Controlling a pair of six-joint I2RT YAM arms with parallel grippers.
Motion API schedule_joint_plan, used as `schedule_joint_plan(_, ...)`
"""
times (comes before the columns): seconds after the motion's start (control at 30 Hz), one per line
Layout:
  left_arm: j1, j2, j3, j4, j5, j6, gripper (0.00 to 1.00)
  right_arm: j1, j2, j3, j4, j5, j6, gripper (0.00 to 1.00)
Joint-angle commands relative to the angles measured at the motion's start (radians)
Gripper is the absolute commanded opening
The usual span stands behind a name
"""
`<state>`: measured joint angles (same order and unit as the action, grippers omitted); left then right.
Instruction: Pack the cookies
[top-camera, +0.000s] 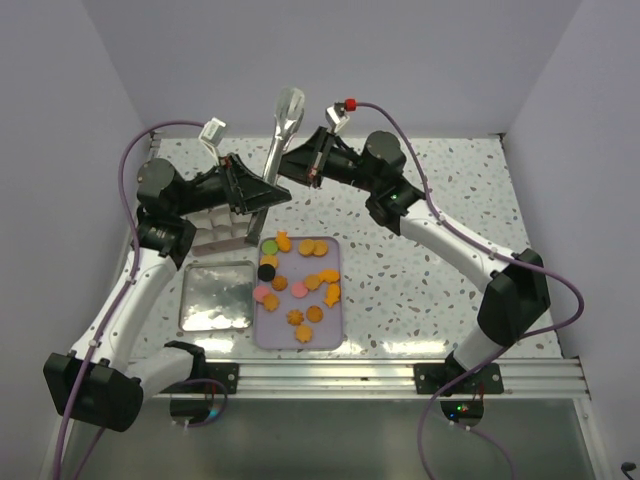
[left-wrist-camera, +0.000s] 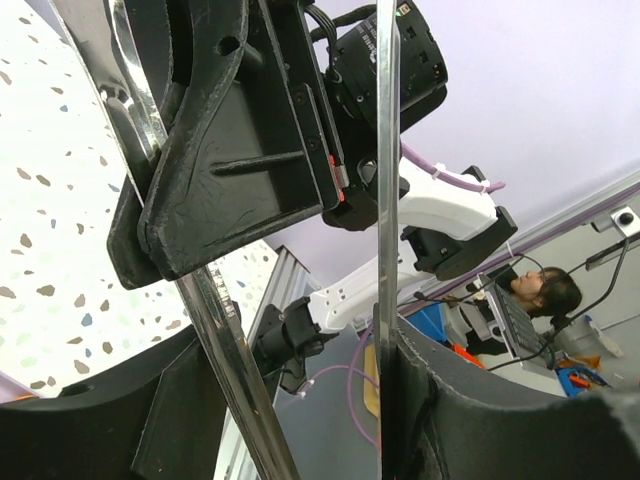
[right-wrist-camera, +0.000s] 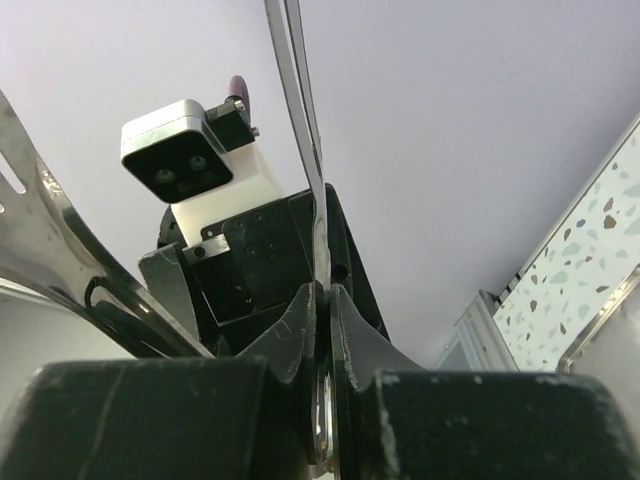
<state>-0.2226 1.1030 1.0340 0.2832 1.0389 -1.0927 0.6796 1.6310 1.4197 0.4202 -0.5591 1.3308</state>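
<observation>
The cookies (top-camera: 300, 285) lie spread on a lavender tray (top-camera: 335, 325): mostly orange rounds, flowers and fish, a few pink, one green and one black (top-camera: 266, 271). Both grippers hold the metal tongs (top-camera: 283, 125) upright in the air behind the tray. My left gripper (top-camera: 258, 195) spans both tong arms near their base; in the left wrist view (left-wrist-camera: 300, 400) one arm rests against each finger. My right gripper (top-camera: 297, 165) is shut on one thin tong arm (right-wrist-camera: 318, 200), pinched between its pads (right-wrist-camera: 322, 300). No cookie is in either gripper.
An open shiny square tin (top-camera: 215, 295) lies left of the tray. A white tray with compartments (top-camera: 222, 230) sits behind it, partly under the left arm. The side walls and the rail (top-camera: 400, 375) at the near edge bound the speckled table.
</observation>
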Motion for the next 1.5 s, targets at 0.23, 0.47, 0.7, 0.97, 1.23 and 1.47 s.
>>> schedule_joint_plan(0.23, -0.004, -0.011, 0.064, -0.013, 0.021, 0.051, 0.54, 0.011, -0.052, -0.008, -0.157, 0.079, -0.146, 0.76)
schedule_joint_plan(0.47, 0.022, -0.011, 0.086, -0.105, 0.030, 0.097, 0.52, -0.063, -0.172, -0.116, -0.245, 0.076, -0.194, 0.79)
schedule_joint_plan(0.7, 0.045, -0.008, 0.127, -0.357, -0.022, 0.253, 0.51, -0.284, -0.411, -0.266, -0.417, 0.067, -0.284, 0.99)
schedule_joint_plan(0.97, 0.019, 0.064, 0.272, -1.074, -0.484, 0.698, 0.50, -0.324, -0.496, -0.160, -0.826, 0.094, -0.513, 0.99)
schedule_joint_plan(1.23, -0.015, 0.018, 0.094, -1.254, -0.729, 0.728, 0.49, -0.322, -0.556, -0.160, -1.021, 0.130, -0.625, 0.99)
schedule_joint_plan(1.47, -0.133, 0.064, 0.029, -1.244, -0.827, 0.676, 0.50, -0.324, -0.585, -0.186, -1.086, 0.131, -0.663, 0.98)
